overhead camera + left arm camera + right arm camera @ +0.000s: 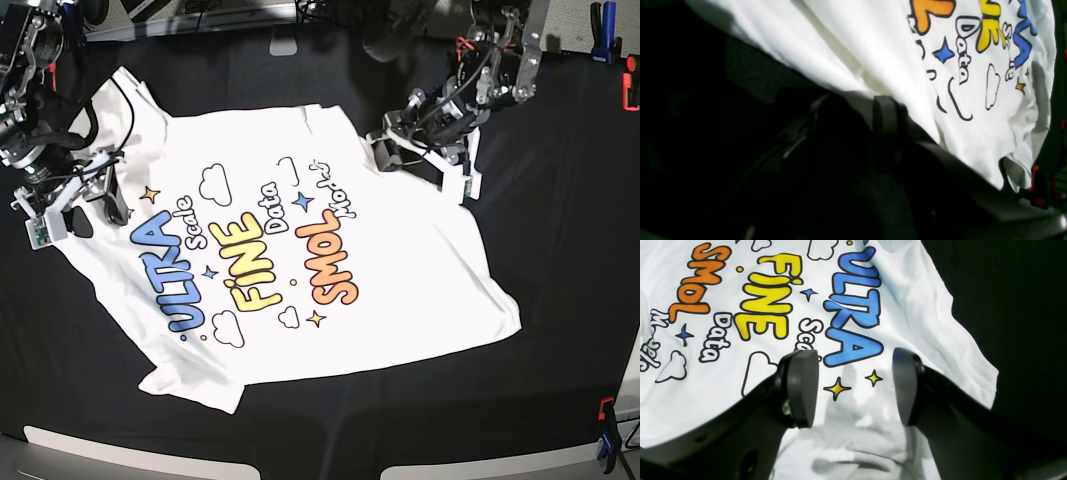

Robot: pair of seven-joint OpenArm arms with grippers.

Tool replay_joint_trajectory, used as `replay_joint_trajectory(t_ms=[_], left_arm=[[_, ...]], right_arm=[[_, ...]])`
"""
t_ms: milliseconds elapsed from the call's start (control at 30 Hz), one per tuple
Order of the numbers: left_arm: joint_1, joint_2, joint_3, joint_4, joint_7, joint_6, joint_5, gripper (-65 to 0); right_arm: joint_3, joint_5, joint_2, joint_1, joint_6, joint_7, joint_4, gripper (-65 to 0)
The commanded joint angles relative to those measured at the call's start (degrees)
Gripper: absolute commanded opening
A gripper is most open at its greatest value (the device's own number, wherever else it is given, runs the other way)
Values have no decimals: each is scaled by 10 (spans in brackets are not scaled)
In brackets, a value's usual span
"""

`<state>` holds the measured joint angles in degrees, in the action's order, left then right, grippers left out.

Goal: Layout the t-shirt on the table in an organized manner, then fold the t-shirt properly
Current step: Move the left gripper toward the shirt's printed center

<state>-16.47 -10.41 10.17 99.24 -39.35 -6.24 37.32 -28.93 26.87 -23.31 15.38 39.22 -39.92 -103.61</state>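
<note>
White cotton is lying print-up across the black-draped bench point(560, 300), and we are working on spreading the t-shirt point(400, 270) flat before any folding begins. Our right claw point(853, 386) is hanging released, its two pads standing wide apart with nothing between them, directly above the shirt's blue lettering and yellow stars; beneath and behind it the cloth is bunching into soft ridges. Our left claw point(420, 150) is sitting at the shirt's upper edge, where the fabric looks gathered near the sleeve, and its wrist view shows that its pads are partly parted. The body of the shirt is reaching away from both claws toward the near side of the bench, tilted rather than square to it, with one lower corner puckered. To do this step well, we are judging that each claw should be taking a shoulder or sleeve edge, pinching only the top layers cleanly, then drawing outward in opposite directions with even, gentle tension so the wrinkles are flattening without dragging the whole garment sideways.
</note>
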Motion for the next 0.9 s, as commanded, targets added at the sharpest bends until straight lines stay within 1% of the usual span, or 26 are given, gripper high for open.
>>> replay_joint_trajectory(t_ms=[0, 200, 300, 400, 467, 567, 767, 867], left_arm=[[5, 2, -1, 8, 13, -2, 6, -458], [4, 2, 0, 8, 27, -2, 3, -458], [4, 2, 0, 8, 44, -2, 2, -458], [4, 2, 0, 8, 65, -2, -38, -458], [4, 2, 0, 8, 69, -8, -61, -458], [4, 2, 0, 8, 69, -29, -63, -458], [4, 2, 0, 3, 69, -32, -65, -458], [4, 3, 0, -18, 73, -32, -90, -458]], right_arm=[[-3, 8, -10, -4, 0, 19, -11, -310], [-3, 8, -10, -4, 0, 19, -11, -310], [-3, 9, -10, -5, 0, 20, -11, -310], [-3, 8, -10, -4, 0, 19, -11, -310], [-3, 9, -10, -4, 0, 19, -11, -310], [-3, 9, -10, -4, 0, 19, -11, -310], [-3, 9, -10, -5, 0, 20, -11, -310], [-3, 9, -10, -4, 0, 20, -11, -310]])
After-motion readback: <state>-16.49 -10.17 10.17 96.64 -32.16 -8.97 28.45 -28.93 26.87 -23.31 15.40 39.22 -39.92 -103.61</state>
